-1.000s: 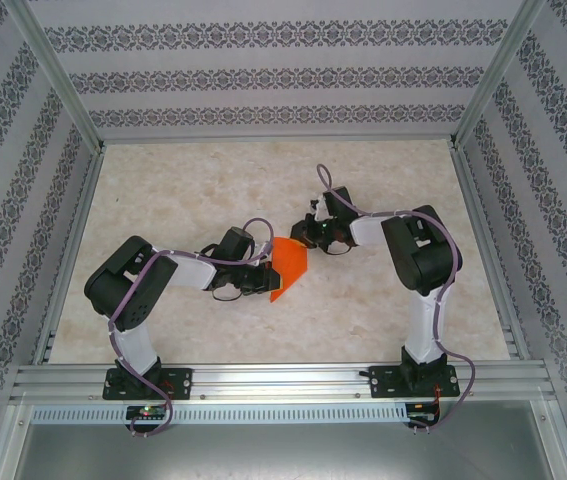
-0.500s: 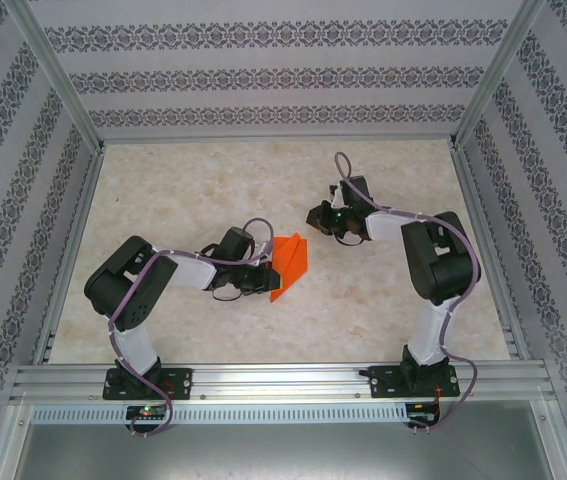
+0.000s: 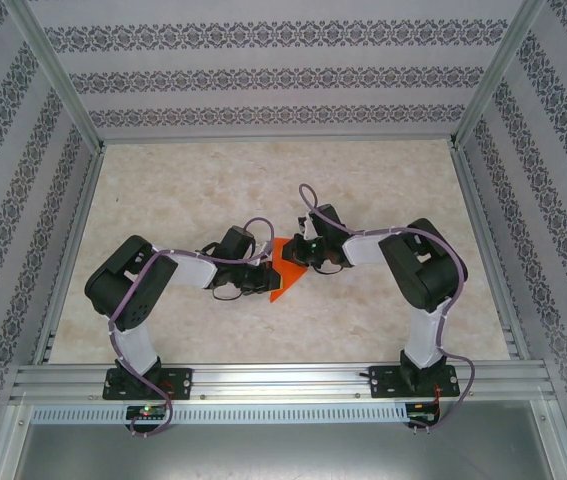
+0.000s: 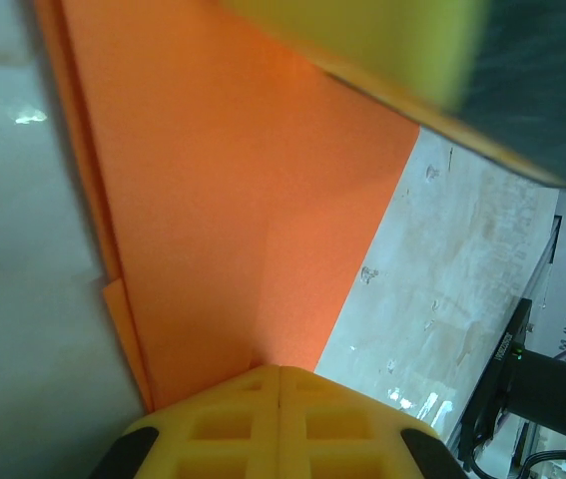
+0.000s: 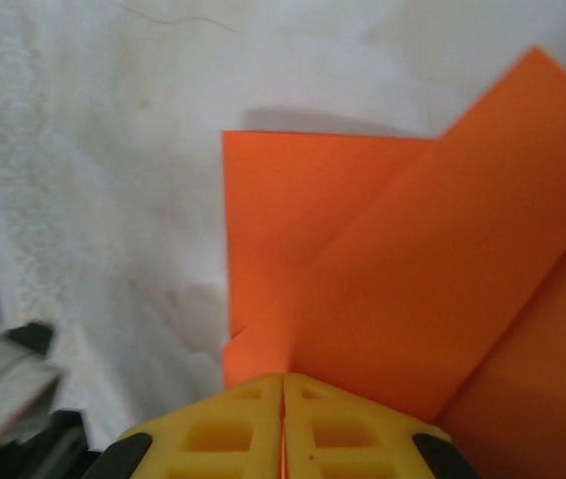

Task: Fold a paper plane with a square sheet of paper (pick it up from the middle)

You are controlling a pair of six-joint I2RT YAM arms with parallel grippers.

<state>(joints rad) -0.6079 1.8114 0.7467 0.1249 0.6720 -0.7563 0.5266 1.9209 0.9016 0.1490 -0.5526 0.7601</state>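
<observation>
Left end effector (image 4: 281, 373): I am clamping its fingers together on one edge of the folded orange paper (image 4: 233, 200);
Right end effector (image 5: 283, 379): I am pinching another edge of the same paper, fingers together;
Paper: it is lying mid-bench (image 3: 213, 180) between my two arms, its layers overlapping

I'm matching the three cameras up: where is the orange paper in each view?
Top external: orange paper at the picture's centre.
Left wrist: it lies across the left and middle.
Right wrist: it runs from centre to right edge.
Shared landmark: the pale marbled table under it.
</observation>
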